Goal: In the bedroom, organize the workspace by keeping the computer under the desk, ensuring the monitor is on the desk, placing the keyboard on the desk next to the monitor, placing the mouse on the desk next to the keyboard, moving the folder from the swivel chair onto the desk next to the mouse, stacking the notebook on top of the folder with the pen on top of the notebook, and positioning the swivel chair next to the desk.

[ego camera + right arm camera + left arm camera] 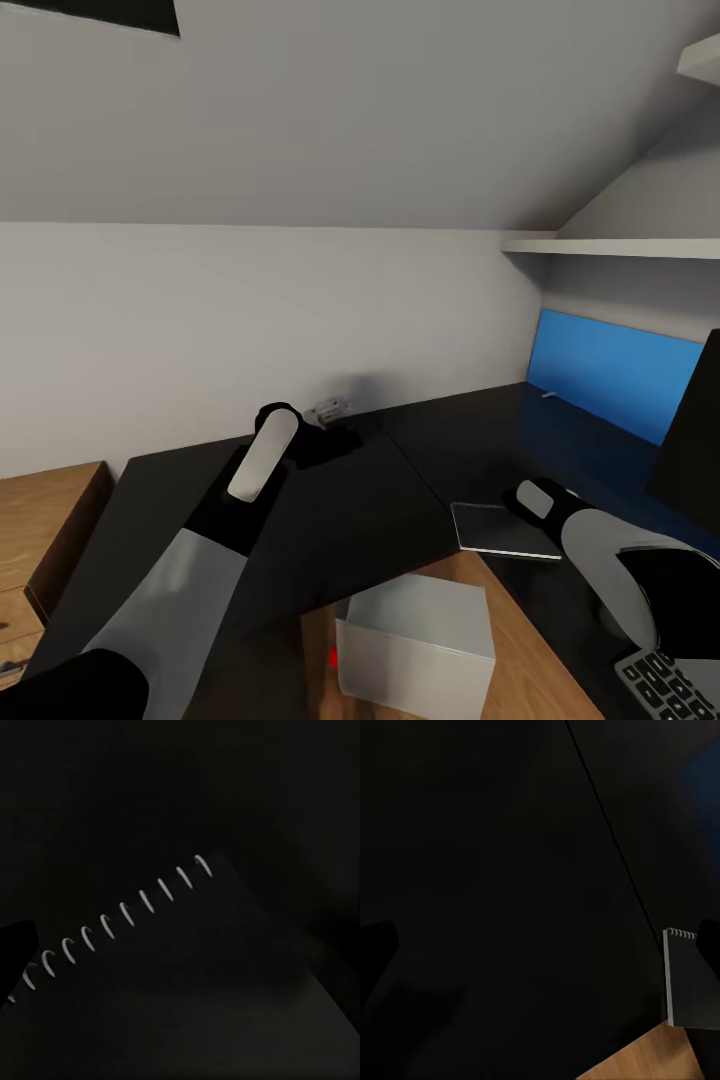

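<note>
A spiral notebook (503, 528) with a dark cover lies flat on the black desk (330, 520), near the inner corner. My right gripper (520, 500) hovers just above it, and its wrist view looks close onto the wire binding of the notebook (127, 916). One dark finger (15, 945) sits far out at the edge, so the jaws are open. My left gripper (338, 436) is open over bare desk near the wall, with the notebook (686, 979) off to one side. The keyboard (665, 682) and the black monitor (695, 430) stand at the right. A pale grey box, probably the computer (415, 640), is on the floor.
A bright blue panel (612, 375) stands at the desk's back right with a tiny pale item (548, 393) beside it. White shelves (610, 246) hang above. A wooden drawer unit (40, 530) adjoins the desk's left end. Wooden floor (652, 1057) shows in the desk's nook.
</note>
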Motion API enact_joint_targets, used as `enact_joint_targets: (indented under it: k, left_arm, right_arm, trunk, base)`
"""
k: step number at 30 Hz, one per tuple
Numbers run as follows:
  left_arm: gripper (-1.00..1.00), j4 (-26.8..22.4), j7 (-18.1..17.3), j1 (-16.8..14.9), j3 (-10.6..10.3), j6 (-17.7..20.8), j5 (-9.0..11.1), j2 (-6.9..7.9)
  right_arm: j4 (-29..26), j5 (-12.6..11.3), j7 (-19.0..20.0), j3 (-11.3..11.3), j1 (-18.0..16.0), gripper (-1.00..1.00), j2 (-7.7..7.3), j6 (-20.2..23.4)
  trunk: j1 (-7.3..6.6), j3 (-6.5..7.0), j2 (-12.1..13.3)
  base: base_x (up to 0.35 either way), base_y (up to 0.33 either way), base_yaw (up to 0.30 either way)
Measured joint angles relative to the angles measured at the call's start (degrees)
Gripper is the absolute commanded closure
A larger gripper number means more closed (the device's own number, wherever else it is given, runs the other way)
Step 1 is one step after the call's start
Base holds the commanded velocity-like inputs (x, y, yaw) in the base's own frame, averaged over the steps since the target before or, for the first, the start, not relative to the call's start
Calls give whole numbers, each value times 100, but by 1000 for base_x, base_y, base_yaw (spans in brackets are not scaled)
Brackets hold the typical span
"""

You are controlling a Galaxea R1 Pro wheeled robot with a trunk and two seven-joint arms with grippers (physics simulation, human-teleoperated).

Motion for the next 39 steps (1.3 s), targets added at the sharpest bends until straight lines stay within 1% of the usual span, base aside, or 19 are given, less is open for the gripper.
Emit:
enact_joint_targets:
  k: [9,14,21,26,32,39]
  left_arm:
    - [-100,0,0,0,-3,1,1,-1]
    - [-100,0,0,0,-4,0,1,-7]
    - [-100,0,0,0,-4,-1,9,-9]
    - [-100,5,0,0,-4,0,8,-4]
    - [-100,71,-1,-1,-3,0,7,-8]
    - [-100,79,0,-1,-4,0,9,-10]
  right_arm:
    - [26,30,8,71,0,-100,11,-7]
    - [11,1,23,32,0,-100,13,-19]
    - [20,14,22,59,0,-100,19,-19]
    - [-5,-18,25,-2,0,-100,21,-20]
    - [-35,-55,34,-80,1,-100,35,-22]
    - [-20,-32,32,-39,0,-100,39,-23]
  trunk:
    - [0,0,0]
    - [0,0,0]
    - [0,0,0]
    - [1,0,0]
    - [2,-1,0]
    - [1,0,0]
  base:
    - [0,83,0]
    - [0,38,0]
    - [0,92,0]
    - [-34,21,0]
    - [-179,24,0]
    - [-43,3,0]
